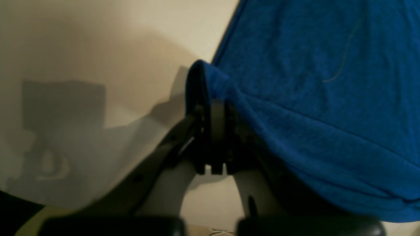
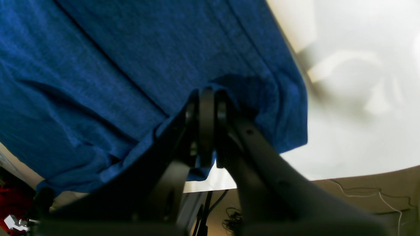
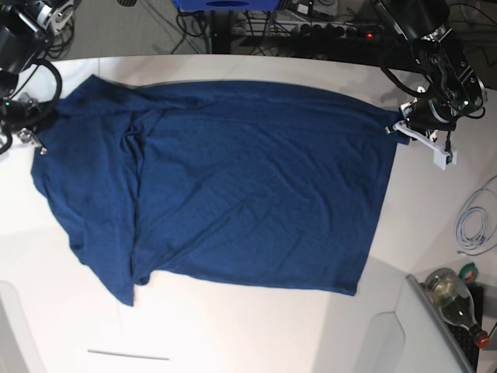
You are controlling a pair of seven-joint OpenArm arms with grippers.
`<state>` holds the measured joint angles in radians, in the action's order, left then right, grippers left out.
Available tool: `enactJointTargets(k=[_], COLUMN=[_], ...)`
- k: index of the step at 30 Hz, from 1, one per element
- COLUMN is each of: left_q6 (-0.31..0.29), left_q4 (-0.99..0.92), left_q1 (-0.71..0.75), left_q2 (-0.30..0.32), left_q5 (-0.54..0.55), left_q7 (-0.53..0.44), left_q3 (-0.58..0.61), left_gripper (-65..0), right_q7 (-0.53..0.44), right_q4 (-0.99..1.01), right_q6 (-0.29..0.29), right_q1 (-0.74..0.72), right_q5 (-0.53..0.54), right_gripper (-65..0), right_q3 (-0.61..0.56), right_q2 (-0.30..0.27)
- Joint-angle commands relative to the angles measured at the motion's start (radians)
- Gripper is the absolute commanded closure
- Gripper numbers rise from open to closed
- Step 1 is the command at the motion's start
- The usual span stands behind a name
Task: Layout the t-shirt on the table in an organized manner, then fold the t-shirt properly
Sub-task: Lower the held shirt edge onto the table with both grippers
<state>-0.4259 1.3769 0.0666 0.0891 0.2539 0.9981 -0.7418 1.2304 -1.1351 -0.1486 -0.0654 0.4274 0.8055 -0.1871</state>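
Pincers both clamp the shirt (image 3: 248, 186): left pincer (image 1: 213, 108) on a corner, right pincer (image 2: 206, 98) on the opposite end, cloth spread across the bench (image 3: 435, 256). Uneven pulling could slip either thin pinch, and the bunched sleeve side may stay creased.

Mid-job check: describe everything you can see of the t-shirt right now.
The t-shirt is plain dark blue, soft knit-looking fabric with no print. It lies spread across the white table, mostly flat but wrinkled, with a lengthwise fold and bunched fabric toward the base view's left. The left gripper is shut on one edge corner at that view's right; the right gripper is shut on fabric at the opposite end. The wrist views show stitched hem lines near both grips.
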Motion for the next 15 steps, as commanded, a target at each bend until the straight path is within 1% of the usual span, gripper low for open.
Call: enactJointTargets(k=[1, 2, 5, 6, 8, 9, 12, 15], left_q6=[-0.003, -0.003, -0.003, -0.003, -0.003, -0.003, -0.003, -0.003], left_q4=[0.011, 0.008, 0.006, 0.006, 0.008, 0.009, 0.014, 0.017], left_q1=[-0.009, -0.009, -0.009, -0.009, -0.009, -0.009, -0.003, -0.001], left_q2=[0.013, 0.013, 0.011, 0.011, 0.011, 0.011, 0.013, 0.013], left_q5=[0.008, 0.008, 0.008, 0.008, 0.008, 0.008, 0.008, 0.008], left_q7=[-0.012, -0.012, -0.012, -0.012, -0.012, -0.012, -0.012, -0.012], left_q3=[-0.002, -0.002, -0.002, -0.002, -0.002, -0.002, -0.002, -0.002], left_gripper=[0.0, 0.0, 0.0, 0.0, 0.0, 0.0, 0.0, 0.0], right_q7=[-0.004, -0.004, -0.004, -0.004, -0.002, -0.001, -0.002, -0.008], right_q4=[-0.038, -0.067, -0.222, -0.279, -0.405, -0.461, -0.573, -0.581], right_q6=[-0.006, -0.027, -0.141, -0.156, -0.158, -0.158, -0.162, -0.165], right_q1=[-0.009, -0.003, 0.059, 0.08, 0.141, 0.177, 0.273, 0.322], right_q5=[0.015, 0.015, 0.011, 0.008, 0.009, 0.009, 0.012, 0.014], right_gripper=[-2.1, -4.5, -17.7, -22.2, -31.5, -34.2, -34.7, -35.1], right_q3=[-0.001, -0.001, -0.002, -0.002, -0.002, -0.002, -0.002, -0.024], right_q2=[-0.021, -0.018, 0.008, 0.021, 0.045, 0.067, 0.113, 0.145])
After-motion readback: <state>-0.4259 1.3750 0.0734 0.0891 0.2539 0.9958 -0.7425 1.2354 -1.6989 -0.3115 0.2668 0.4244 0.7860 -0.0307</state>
